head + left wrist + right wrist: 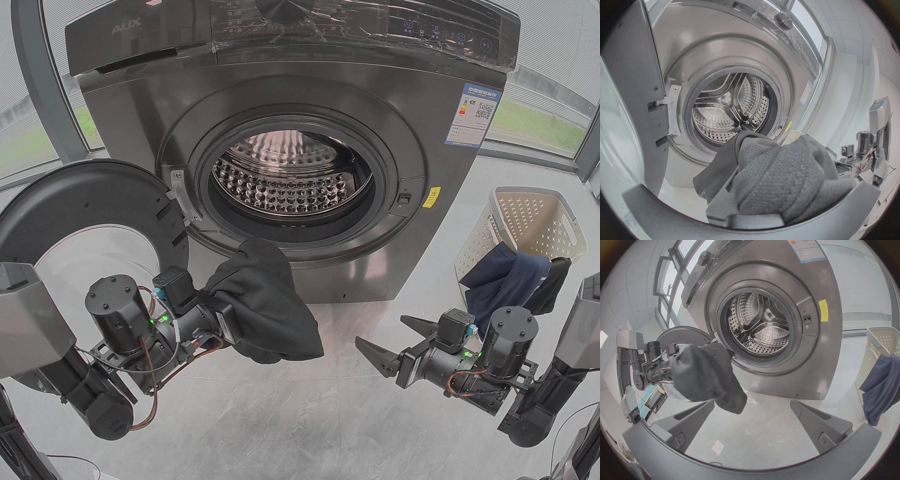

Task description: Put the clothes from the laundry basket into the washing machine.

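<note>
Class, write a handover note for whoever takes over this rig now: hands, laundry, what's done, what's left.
Left hand: shut on a dark grey garment, held before the washing machine, whose drum is open and empty.
Right hand: open, empty, above the floor.
Laundry basket: navy and black clothes hang over its rim.
Done: one garment picked up.
Left: load it, then the basket's clothes.

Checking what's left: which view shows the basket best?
Head view: whole basket, dark clothes draped over its rim. Right wrist view cuts it off at the edge; left wrist view gives perhaps a pale sliver.
</note>
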{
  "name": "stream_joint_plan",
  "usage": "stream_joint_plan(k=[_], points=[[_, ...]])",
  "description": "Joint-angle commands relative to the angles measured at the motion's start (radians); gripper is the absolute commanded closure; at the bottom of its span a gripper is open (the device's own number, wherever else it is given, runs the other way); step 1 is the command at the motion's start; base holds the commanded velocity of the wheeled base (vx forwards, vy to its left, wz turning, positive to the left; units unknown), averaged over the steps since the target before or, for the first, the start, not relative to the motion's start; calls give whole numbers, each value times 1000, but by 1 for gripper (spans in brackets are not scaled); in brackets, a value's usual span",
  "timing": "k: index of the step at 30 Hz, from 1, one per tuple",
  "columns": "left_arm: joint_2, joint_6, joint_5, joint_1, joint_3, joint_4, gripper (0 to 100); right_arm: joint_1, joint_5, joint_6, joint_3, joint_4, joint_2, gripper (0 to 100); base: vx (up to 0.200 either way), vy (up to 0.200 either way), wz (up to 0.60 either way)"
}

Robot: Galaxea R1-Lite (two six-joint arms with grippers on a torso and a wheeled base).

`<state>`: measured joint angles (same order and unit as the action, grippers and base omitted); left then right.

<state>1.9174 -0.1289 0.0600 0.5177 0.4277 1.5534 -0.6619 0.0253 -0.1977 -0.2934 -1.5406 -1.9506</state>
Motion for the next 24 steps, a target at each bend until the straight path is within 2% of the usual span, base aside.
stream_joint_plan(k=[1, 6, 9, 24], points=[[-87, -8, 7, 1, -55, 1, 100, 39, 5, -2, -9, 1, 21, 0, 0, 0, 0], [-86, -8, 11, -8, -78, 1, 100, 81, 35, -12, -21, -1, 7, 0, 0, 0, 0], [-87, -8, 11, -8, -87, 1, 100, 100, 36, -12, -23, -1, 7, 0, 0, 0, 0], [-113, -3, 9, 32, -161, 1, 100, 96, 35, -19, -16, 1, 4, 0, 0, 0, 0]])
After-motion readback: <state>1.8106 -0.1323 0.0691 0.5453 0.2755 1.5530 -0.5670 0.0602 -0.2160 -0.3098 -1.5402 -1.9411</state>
